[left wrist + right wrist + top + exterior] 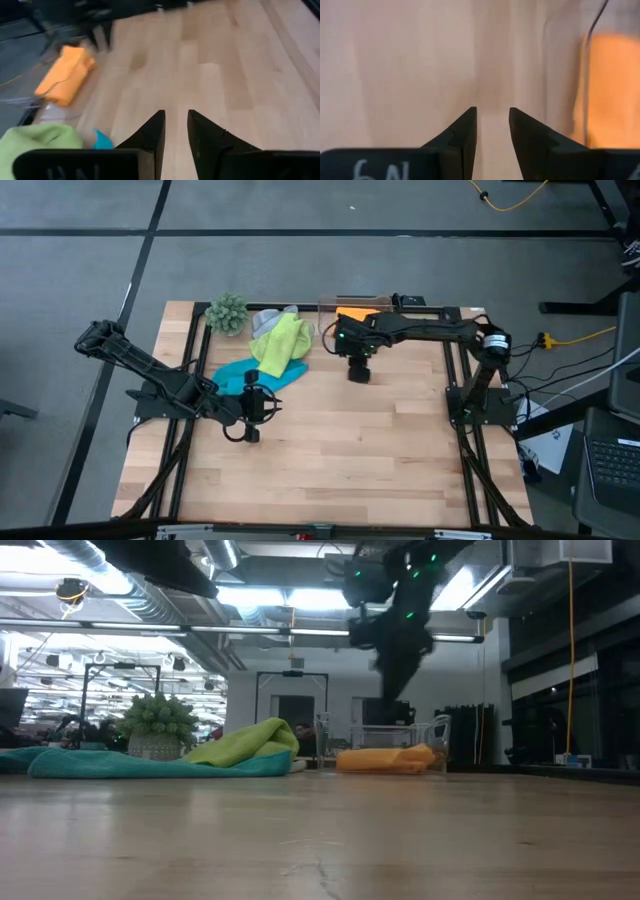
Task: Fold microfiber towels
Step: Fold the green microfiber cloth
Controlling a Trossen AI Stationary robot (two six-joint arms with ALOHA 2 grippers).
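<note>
Folded orange towel (356,314) inside clear box (330,305); nothing else in it.

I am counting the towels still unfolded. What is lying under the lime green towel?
The lime green towel lies over part of the turquoise towel and part of the light grey towel. Whether anything else sits beneath it cannot be seen, as it covers that spot.
</note>
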